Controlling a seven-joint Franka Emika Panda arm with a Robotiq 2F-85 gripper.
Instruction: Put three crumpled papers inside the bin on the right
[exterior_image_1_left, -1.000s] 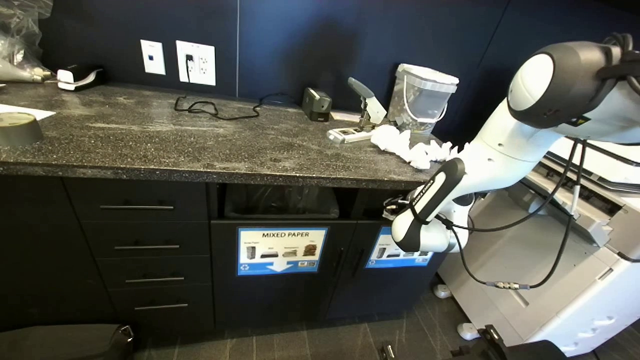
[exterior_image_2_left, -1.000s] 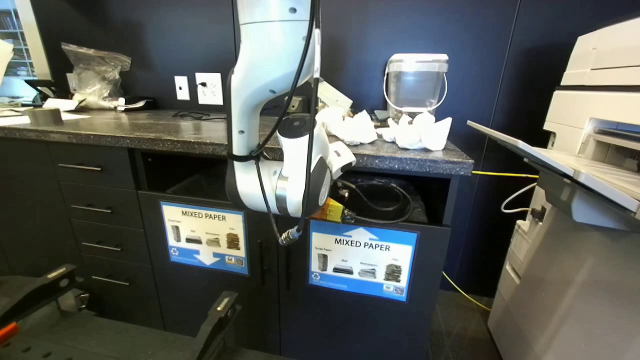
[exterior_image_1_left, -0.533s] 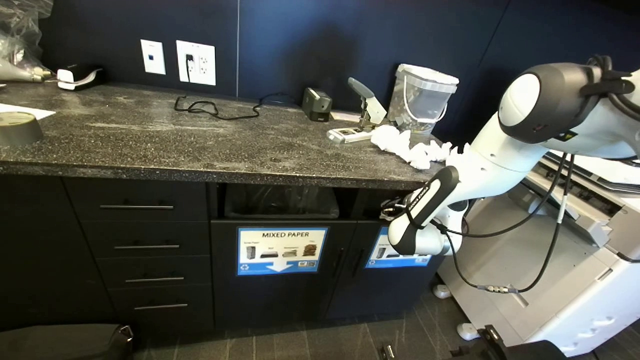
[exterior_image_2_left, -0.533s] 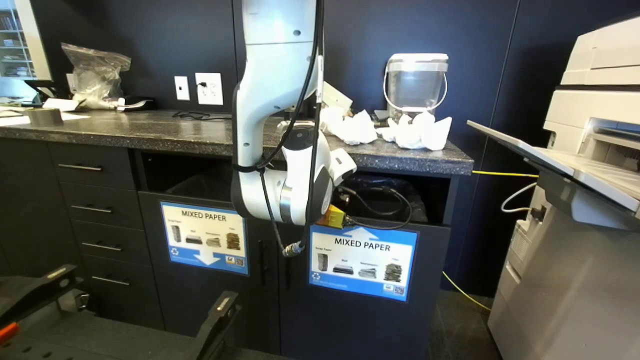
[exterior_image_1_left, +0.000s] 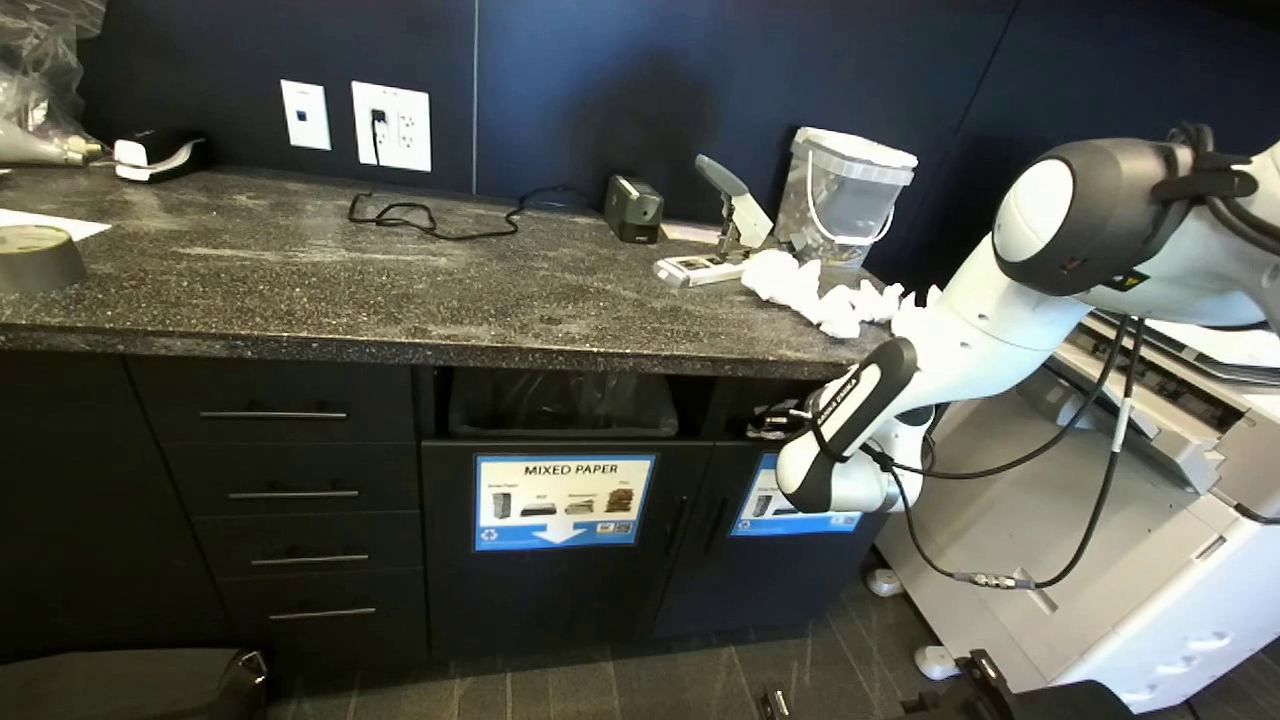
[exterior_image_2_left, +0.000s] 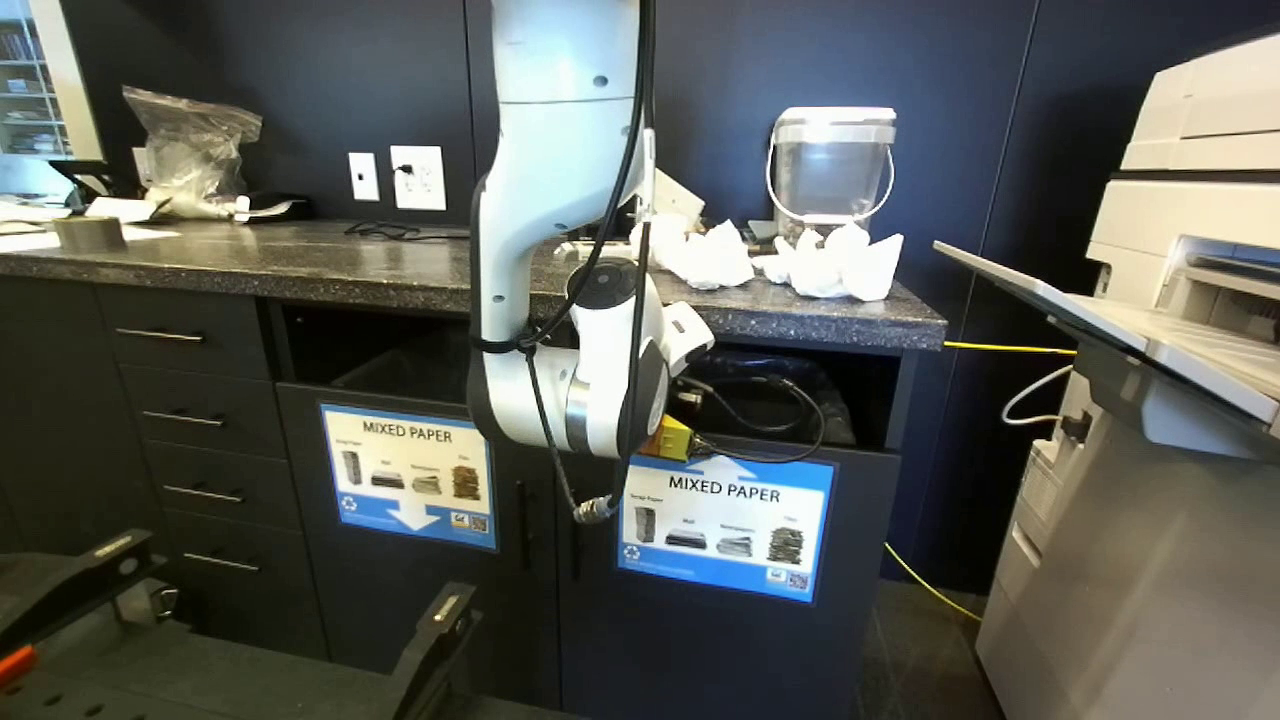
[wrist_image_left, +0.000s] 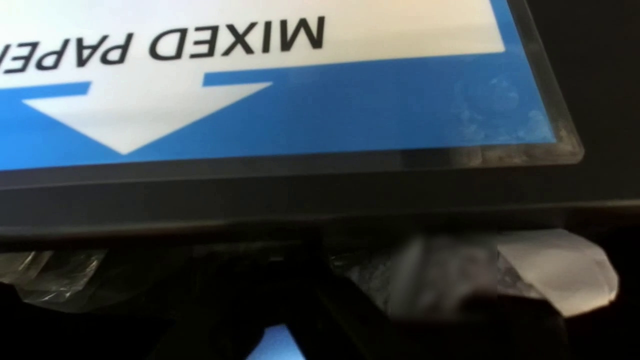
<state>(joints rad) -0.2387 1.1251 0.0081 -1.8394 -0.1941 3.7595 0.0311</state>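
Tool (exterior_image_1_left: 768, 424) at the slot (exterior_image_2_left: 872, 385) of the right-hand bin (exterior_image_2_left: 730, 650), glimpsed in an exterior view beside the robot arm (exterior_image_1_left: 985, 320); too deep in shadow in the wrist view, so cannot tell whether released, clenched or grasping anything.

Dark speckled bench (exterior_image_1_left: 450, 290), running along a navy wall (exterior_image_1_left: 560, 90). To the right, apart from the bench end, a pale office printer (exterior_image_2_left: 1130, 580). Robot arm bent down in front of the bench edge in both exterior views, near the slot.

Right-hand bin: dark front, slot above, light-blue sign (exterior_image_2_left: 725, 525) lettered MIXED PAPER, with upward arrow. Immediately left, a like bin (exterior_image_1_left: 560, 605) with a similar sign (exterior_image_1_left: 565, 503), but with downward arrow.

On the bench, close to the wall: translucent bucket (exterior_image_1_left: 845, 195), upright and lidded; just left, a stapler (exterior_image_1_left: 750, 222) with raised lever; farther left, a small black device (exterior_image_1_left: 634, 210).

Crumpled papers (exterior_image_1_left: 772, 276), white and wrinkled, lying on the bench at the right end, before the bucket and stapler, touching in places, partly behind the arm; cannot count with certainty. Also, in the wrist view, past the front edge of the bin, a pale shape (wrist_image_left: 575, 270), too dim to name.
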